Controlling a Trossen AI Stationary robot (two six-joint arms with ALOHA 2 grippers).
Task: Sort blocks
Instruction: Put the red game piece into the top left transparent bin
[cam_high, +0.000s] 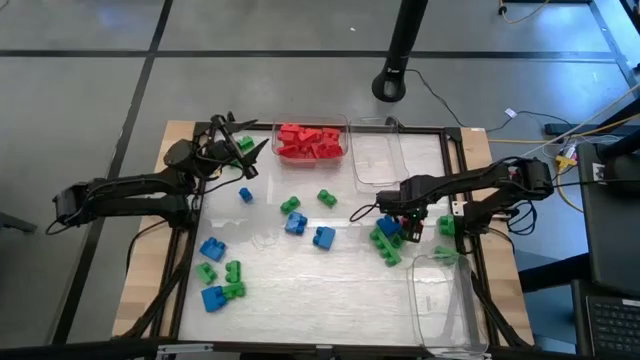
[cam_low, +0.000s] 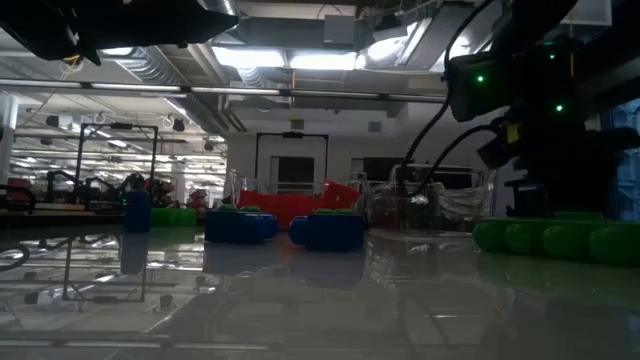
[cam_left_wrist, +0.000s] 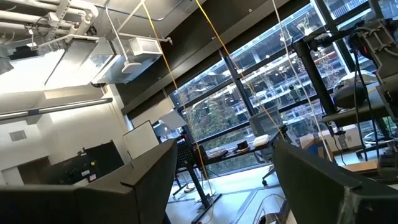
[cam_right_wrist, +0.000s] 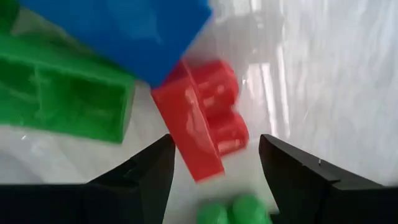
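Hovering right gripper (cam_right_wrist: 214, 168): fingers released, straddling red block (cam_right_wrist: 202, 124), centre-right of frame.
Left gripper (cam_left_wrist: 224, 180): fingers released, raised.

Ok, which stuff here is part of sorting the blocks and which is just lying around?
Job:
red blocks in one bin
loose blue blocks
loose green blocks
red block under the open right gripper

Lying about:
cables
black stand base

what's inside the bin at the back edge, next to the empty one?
The bin holds a heap of red blocks, no green or blue showing. Whatever lies beneath the top layer is covered. The neighbouring clear bin looks empty.
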